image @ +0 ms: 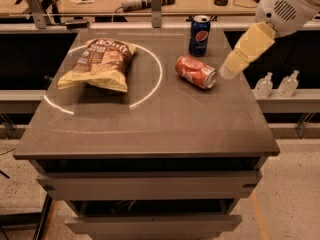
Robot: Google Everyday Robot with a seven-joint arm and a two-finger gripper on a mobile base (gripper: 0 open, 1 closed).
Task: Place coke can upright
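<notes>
The coke can [196, 72] is red-orange with a silver top and lies on its side on the dark table [150, 129], right of the middle, with its top facing front-right. My gripper [229, 70] hangs on the cream-coloured arm that comes in from the top right. Its tip is just right of the can's silver end, close to it and well above the tabletop. It holds nothing that I can see.
A dark blue Pepsi can [199, 35] stands upright just behind the coke can. A chip bag [100, 64] lies at the left inside a white ring on the tabletop. Two small clear bottles [263, 85] stand on a ledge right of the table. A cluttered workbench runs behind.
</notes>
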